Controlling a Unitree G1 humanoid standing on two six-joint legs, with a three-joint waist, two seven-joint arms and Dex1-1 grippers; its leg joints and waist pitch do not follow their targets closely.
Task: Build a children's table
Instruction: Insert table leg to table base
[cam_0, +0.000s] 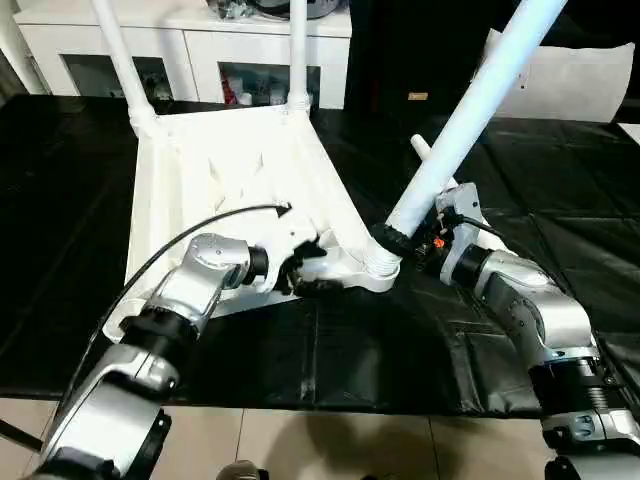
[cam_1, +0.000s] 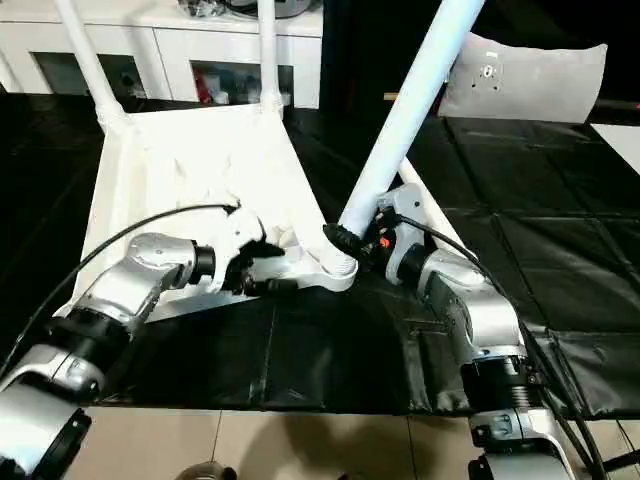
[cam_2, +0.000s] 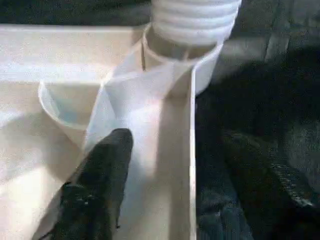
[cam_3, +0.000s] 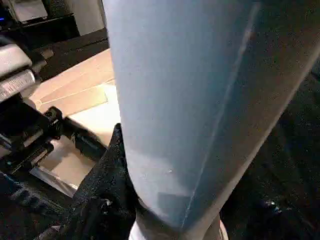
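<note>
The children's table top (cam_0: 200, 170) lies upside down on a black cover, ribbed underside up. Two white legs (cam_0: 125, 60) (cam_0: 298, 50) stand in its far corner sockets. My right gripper (cam_0: 400, 243) is shut on a third leg (cam_0: 470, 110) near its base. That leg leans to the right, with its threaded end in the near right socket (cam_0: 378, 268). My left gripper (cam_0: 305, 270) is open at the top's near rim beside that socket. One finger (cam_2: 100, 200) rests inside the rim wall. A fourth leg (cam_1: 425, 205) lies on the cover behind my right gripper.
A white cabinet with glass doors (cam_0: 200, 50) stands along the back. A white sheet (cam_0: 570, 80) lies at the back right. The black cover (cam_0: 400, 350) ends at the front edge (cam_0: 300, 410), with pale floor below.
</note>
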